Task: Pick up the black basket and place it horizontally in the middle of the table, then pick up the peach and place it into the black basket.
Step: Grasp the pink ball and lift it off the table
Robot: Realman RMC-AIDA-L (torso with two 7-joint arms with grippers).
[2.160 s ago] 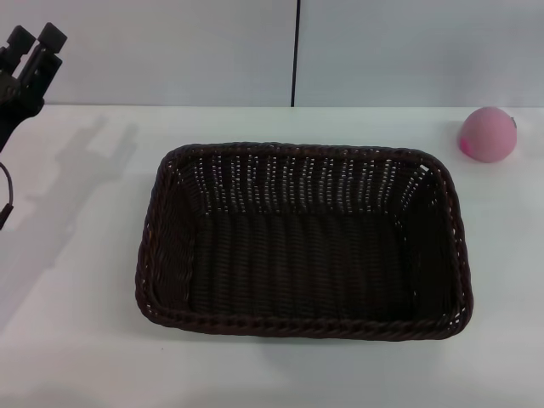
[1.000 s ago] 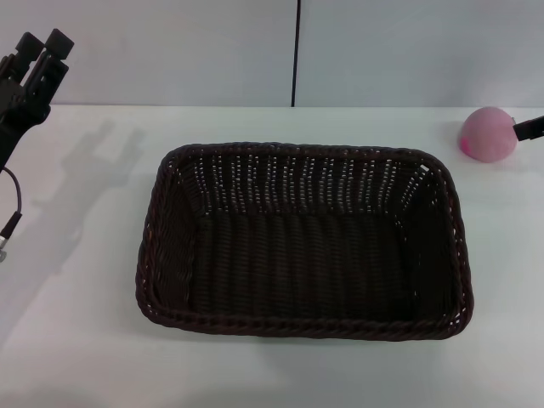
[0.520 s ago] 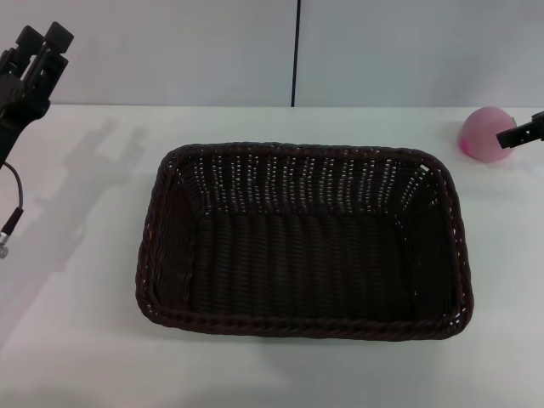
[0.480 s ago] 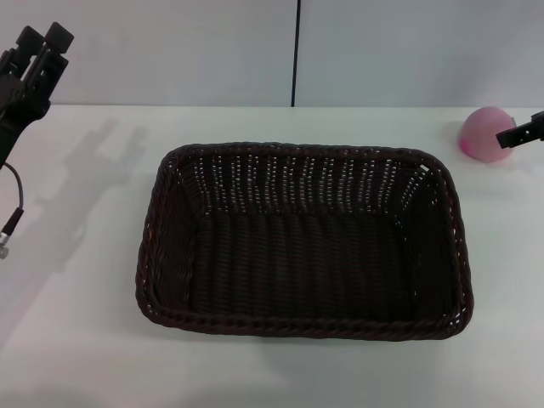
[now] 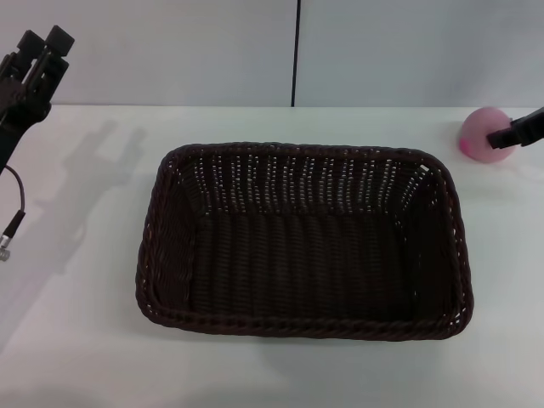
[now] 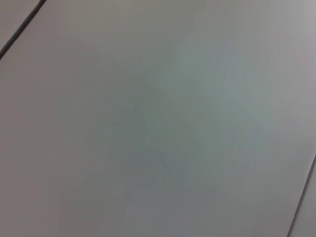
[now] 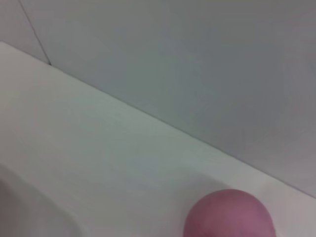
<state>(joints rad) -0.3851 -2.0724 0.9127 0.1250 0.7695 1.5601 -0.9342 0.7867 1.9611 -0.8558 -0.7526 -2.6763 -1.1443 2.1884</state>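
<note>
The black basket [image 5: 299, 326] lies lengthwise across the middle of the white table [image 5: 76, 280] and holds nothing. The pale-pink peach [image 5: 479, 132] sits on the table at the far right, behind the basket's right corner. It also shows in the right wrist view [image 7: 229, 216], close by. My right gripper [image 5: 515, 133] comes in from the right edge of the head view and overlaps the peach's right side. My left gripper [image 5: 42, 41] is raised at the far left, away from the basket, open and empty.
A grey wall with a dark vertical seam [image 5: 296, 51] stands behind the table's far edge. A loose cable [image 5: 12, 223] hangs from the left arm over the table's left side. The left wrist view shows only the wall.
My right gripper has entered from the right edge and moved left up to the peach. The left arm has stayed raised, shifting only slightly. Basket and peach have not moved.
</note>
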